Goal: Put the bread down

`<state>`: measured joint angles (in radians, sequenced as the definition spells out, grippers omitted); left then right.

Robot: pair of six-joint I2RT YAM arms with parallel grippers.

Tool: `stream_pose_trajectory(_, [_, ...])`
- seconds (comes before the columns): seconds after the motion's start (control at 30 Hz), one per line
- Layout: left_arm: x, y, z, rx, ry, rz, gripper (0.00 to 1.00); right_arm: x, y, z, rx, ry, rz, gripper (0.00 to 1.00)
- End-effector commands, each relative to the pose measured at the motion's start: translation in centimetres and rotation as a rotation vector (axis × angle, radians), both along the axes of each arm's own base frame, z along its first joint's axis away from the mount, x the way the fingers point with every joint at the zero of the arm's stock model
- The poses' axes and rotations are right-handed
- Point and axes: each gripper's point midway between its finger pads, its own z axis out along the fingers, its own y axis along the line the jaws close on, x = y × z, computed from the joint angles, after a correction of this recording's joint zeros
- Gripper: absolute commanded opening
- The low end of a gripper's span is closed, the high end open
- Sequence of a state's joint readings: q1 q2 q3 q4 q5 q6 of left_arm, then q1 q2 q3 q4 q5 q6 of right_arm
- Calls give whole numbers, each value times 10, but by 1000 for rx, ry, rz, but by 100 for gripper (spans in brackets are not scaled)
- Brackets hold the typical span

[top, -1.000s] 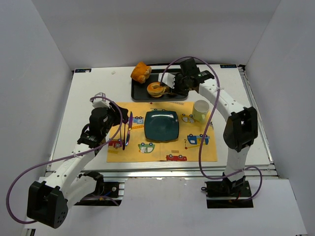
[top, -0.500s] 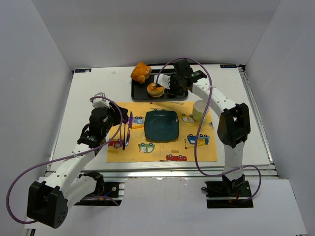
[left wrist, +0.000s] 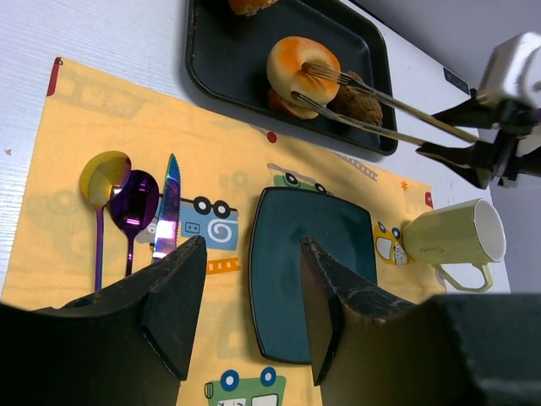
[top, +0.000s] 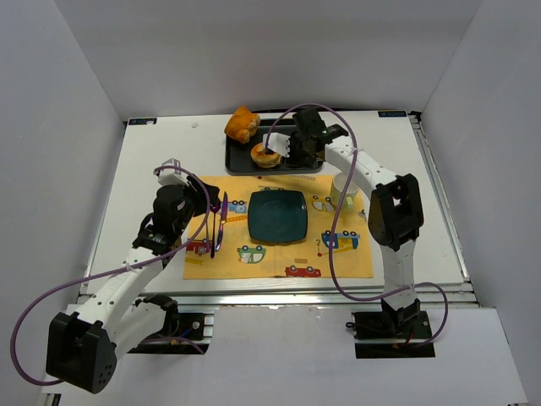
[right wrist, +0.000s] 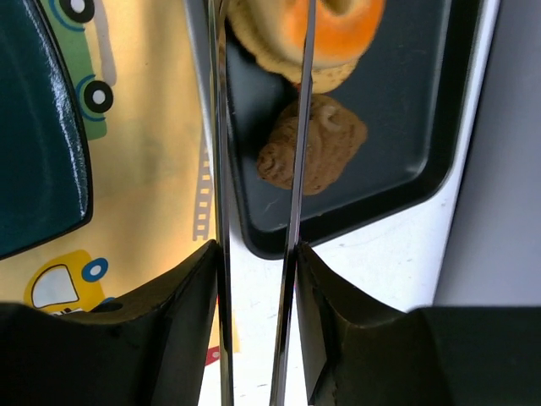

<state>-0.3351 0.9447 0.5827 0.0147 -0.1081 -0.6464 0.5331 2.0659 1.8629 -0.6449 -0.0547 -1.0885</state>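
The bread (top: pixel 265 155) is a golden-brown ring on the black tray (top: pixel 237 162). It also shows in the left wrist view (left wrist: pixel 303 72) and the right wrist view (right wrist: pixel 325 34). My right gripper (top: pixel 302 145) (right wrist: pixel 258 254) is shut on metal tongs (left wrist: pixel 380 112) (right wrist: pixel 295 211). One tong tip lies over the top of the bread and the other at its near edge, touching it. I cannot tell whether the bread is lifted off the tray. My left gripper (top: pixel 203 200) (left wrist: pixel 252 245) is open and empty, above the left part of the yellow placemat (top: pixel 338 262).
A small dark brown ball (left wrist: pixel 355 97) (right wrist: pixel 313 148) lies on the tray beside the bread. A lumpy orange-brown pastry (top: pixel 242 123) sits at the tray's far left corner. On the placemat are a dark teal square plate (top: pixel 276 216), a pale green mug (top: pixel 344 190), two spoons (left wrist: pixel 106 182) and a knife (left wrist: pixel 166 211).
My right arm has come down and slightly left over the tray, bringing the tongs lower at the bread. The bread has shifted slightly left. The left arm has not moved.
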Motion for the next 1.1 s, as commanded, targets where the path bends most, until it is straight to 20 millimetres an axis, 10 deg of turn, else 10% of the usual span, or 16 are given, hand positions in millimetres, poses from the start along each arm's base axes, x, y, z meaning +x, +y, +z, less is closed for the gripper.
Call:
stream_pose_trajectory(0.0, [1,4,17,-7,-45,15,58,4,6,13,5,-30,12,45])
stream_pose_trajectory(0.33, [2,3,20,-14,-49,12,58,4,7,16,20,-18,-3,32])
stream_pose_trajectory(0.7, [2,3,22,-15,-52,13,58,-8,22,71,186,-66,18,10])
stream_pose_trajectory(1.07, [1,6,22,-6,-53,27,58,-128,-15,62,216,109,151,10])
